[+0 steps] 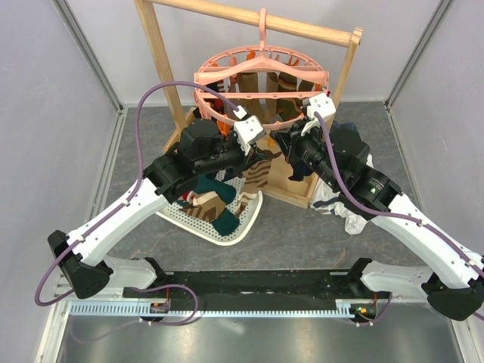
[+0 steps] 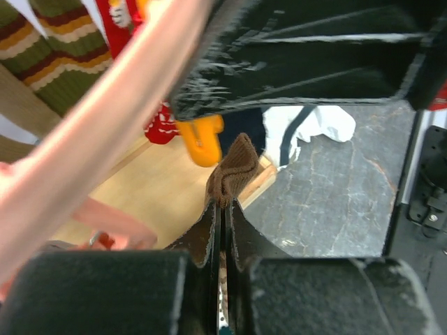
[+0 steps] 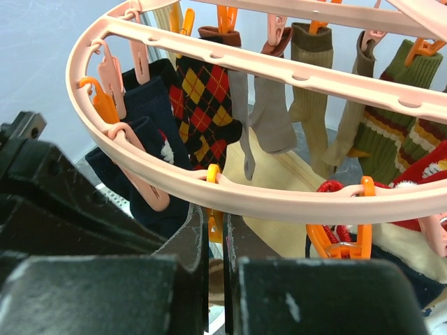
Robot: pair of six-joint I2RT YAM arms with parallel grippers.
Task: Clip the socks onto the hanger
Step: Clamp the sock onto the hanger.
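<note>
The round pink plastic ring hanger (image 1: 262, 70) hangs upper centre in the top view. The left gripper (image 2: 222, 209), fully closed, pinches a brown knitted sock (image 2: 234, 167) mid-frame; the sock is probably light and limp, so grip near its edge. The right gripper (image 3: 215, 216), nearly closed, nips a small orange plastic clip (image 3: 214, 173).

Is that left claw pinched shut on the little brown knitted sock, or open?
Shut. In the left wrist view the left gripper presses its black fingers together, the brown knitted sock bunched between their tips.

Both arms (image 1: 121, 215) aloft (jaws pinched shut)
</note>
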